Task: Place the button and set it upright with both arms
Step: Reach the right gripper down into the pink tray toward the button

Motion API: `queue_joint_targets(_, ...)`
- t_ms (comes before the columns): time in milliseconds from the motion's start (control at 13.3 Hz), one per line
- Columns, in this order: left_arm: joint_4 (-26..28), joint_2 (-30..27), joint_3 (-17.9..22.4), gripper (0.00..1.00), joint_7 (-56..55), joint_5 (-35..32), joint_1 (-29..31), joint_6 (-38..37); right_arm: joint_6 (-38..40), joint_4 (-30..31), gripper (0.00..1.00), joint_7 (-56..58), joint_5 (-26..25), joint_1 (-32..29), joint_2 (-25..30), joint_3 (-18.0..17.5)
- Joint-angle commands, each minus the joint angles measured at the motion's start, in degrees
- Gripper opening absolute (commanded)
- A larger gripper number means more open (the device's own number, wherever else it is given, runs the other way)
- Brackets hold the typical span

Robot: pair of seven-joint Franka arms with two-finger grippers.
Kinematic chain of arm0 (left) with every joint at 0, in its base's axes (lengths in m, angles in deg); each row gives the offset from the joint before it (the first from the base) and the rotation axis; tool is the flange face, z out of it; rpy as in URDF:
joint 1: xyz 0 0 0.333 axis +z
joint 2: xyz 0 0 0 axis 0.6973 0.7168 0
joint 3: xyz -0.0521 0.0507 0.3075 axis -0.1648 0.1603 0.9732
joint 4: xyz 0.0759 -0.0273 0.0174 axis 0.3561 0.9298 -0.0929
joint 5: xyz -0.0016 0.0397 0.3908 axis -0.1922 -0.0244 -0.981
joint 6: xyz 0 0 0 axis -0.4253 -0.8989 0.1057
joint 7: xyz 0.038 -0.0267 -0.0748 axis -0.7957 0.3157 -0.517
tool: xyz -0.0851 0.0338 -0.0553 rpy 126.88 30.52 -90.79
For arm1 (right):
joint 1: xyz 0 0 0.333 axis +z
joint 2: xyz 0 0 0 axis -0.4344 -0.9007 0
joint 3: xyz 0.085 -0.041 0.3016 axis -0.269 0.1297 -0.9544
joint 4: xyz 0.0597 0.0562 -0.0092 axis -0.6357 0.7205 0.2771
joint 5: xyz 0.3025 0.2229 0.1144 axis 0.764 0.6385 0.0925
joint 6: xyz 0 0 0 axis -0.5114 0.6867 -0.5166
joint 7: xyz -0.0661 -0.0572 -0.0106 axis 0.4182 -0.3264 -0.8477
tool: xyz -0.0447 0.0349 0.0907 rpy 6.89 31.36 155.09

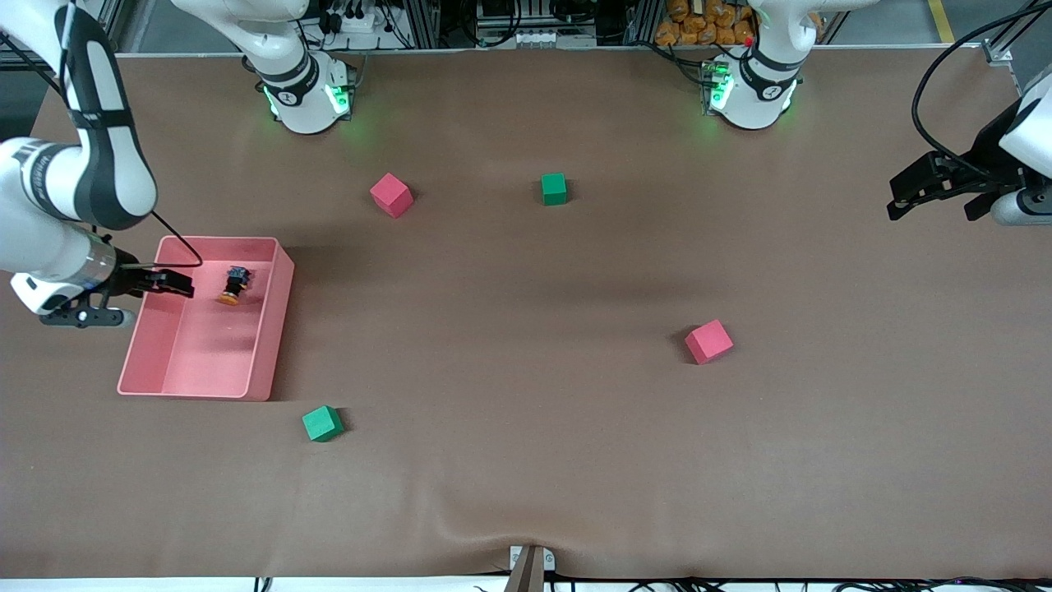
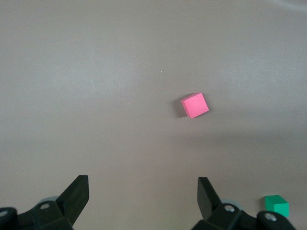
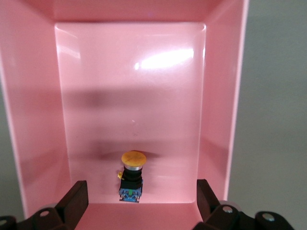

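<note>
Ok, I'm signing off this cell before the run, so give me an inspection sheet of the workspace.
Surface: brown table cover, rippled at the edge nearest the camera.
Job's things: button lying on its side in the pink bin.
Clutter: two pink cubes, two green cubes, all apart.
Grippers: right pincer open over the bin, beside the button; left pincer open, waiting over the left arm's end.
Cables: black cable looping to the left arm.
Surroundings: equipment racks by the bases.
</note>
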Motion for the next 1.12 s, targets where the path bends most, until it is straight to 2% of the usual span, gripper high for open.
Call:
queue_joint_targets(0,-0.9,0.3,-0.5,1.0,0.0,-0.7,0.3,-1.1,-9.0,6.7,1.0,0.3,-1.1,0.1,-1.0,-0.2)
queue_joint_targets(150,-0.9,0.3,-0.5,1.0,-0.1,-0.5,0.3,-1.1,-15.5,12.4,1.0,0.3,-1.0,0.1,-1.0,-0.2)
queue_joint_targets(375,-1.0,0.3,-0.5,1.0,-0.1,-0.4,0.2,-1.1,-16.4,15.8,1.0,0.3,-0.8,0.1,-1.0,-0.3)
queue_joint_targets(1049,-0.9,0.3,-0.5,1.0,0.0,-0.8,0.3,-1.3,-17.3,16.8,1.0,-0.6,0.2,0.5,-2.6,-0.5)
